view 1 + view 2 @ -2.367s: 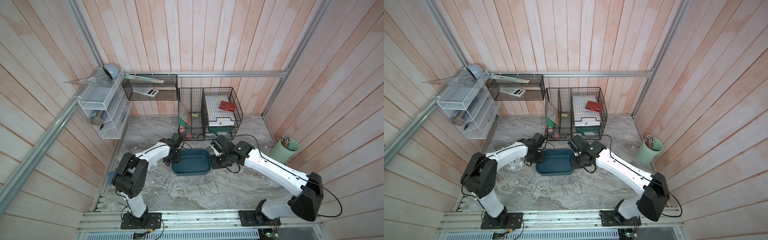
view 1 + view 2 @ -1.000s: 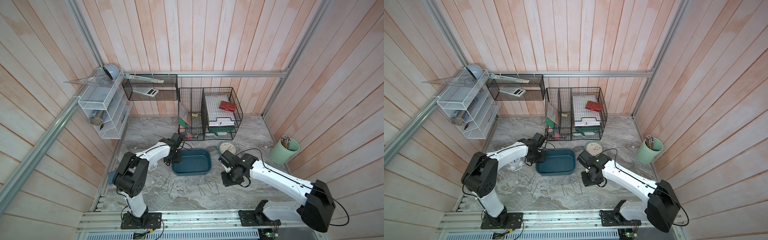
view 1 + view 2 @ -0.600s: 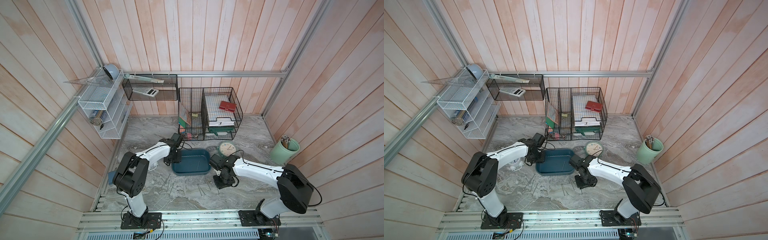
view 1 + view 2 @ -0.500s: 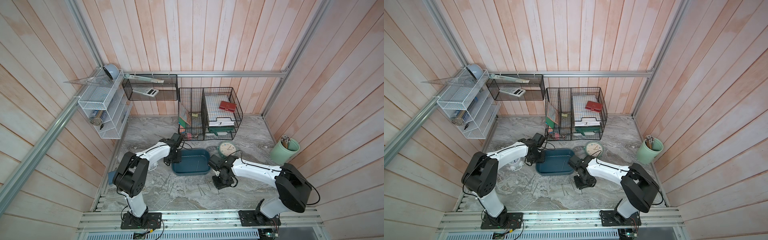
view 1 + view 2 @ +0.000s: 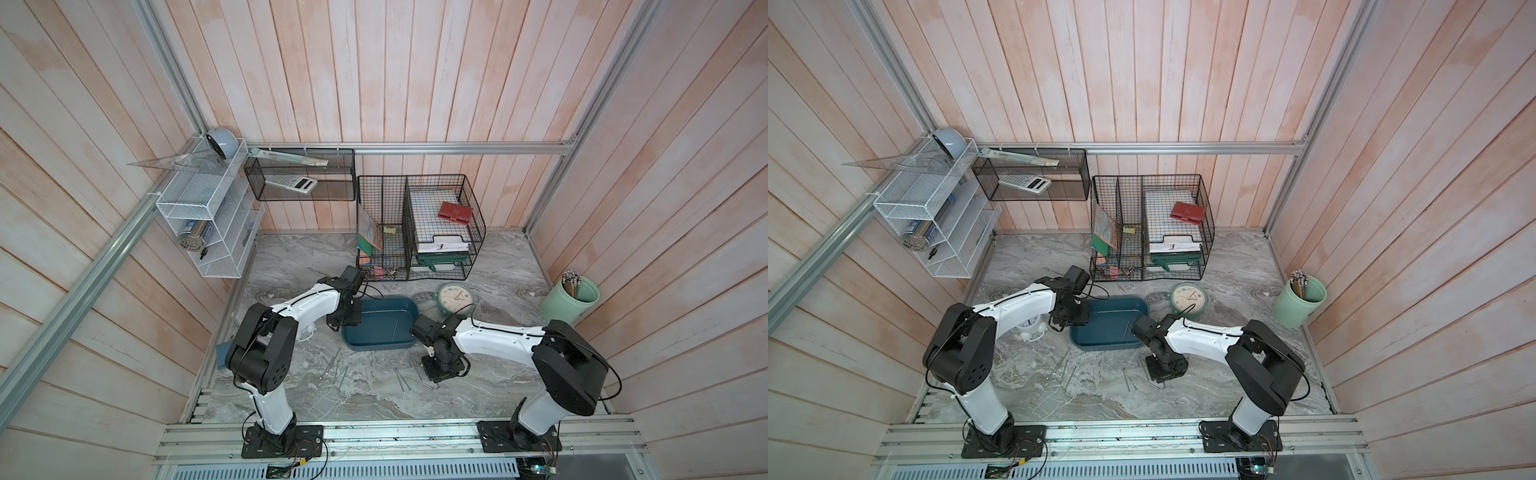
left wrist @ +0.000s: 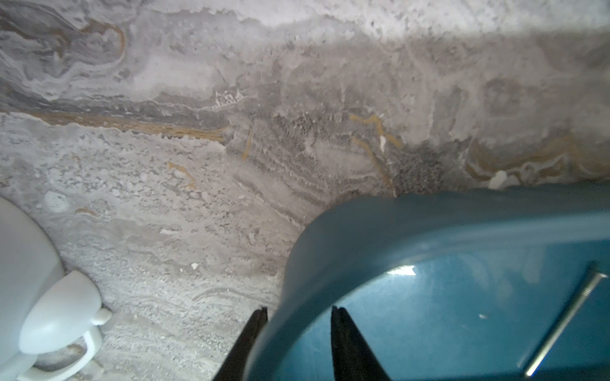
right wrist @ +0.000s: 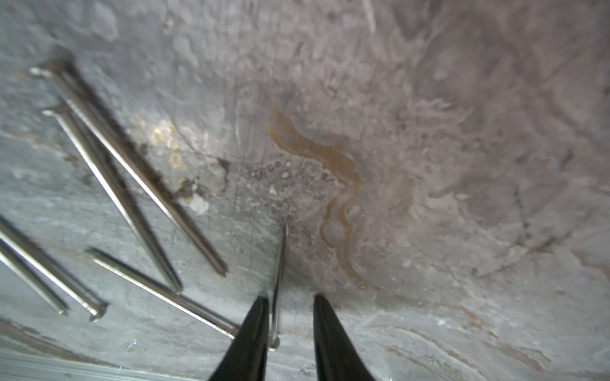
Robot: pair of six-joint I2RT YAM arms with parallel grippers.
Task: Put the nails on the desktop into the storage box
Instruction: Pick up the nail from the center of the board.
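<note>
- The left gripper point(image 6: 298, 311) straddles the wall of the box point(image 6: 363, 231) near a rounded corner. One finger is outside and one inside, not clenched on the wall.
- The box stands on the desktop point(image 5: 498, 270), between the two arms and in front of the wire organiser point(image 5: 415, 228).
- One nail point(image 6: 567, 323) lies loose on the box floor, in its right half in both top views.
- The right gripper point(image 7: 288, 301) points down at the desktop, just in front of the box's right corner.
- Its jaws stand apart and grasp nothing. A single nail point(image 7: 279, 273) lies between them, its shaft against one finger with a clear gap to the other.
- Several more nails point(image 7: 132, 174) lie scattered on the desktop just beside that gripper, some crossing one another.
- In a top view another loose cluster point(image 5: 336, 370) lies in front of the box's left corner, well apart from the right gripper.
- A green clock point(image 5: 455, 297) lies face up near the box's right end, behind the right arm.
- A white clock point(image 5: 1030, 328) sits beside the left arm, near the box's left end.
</note>
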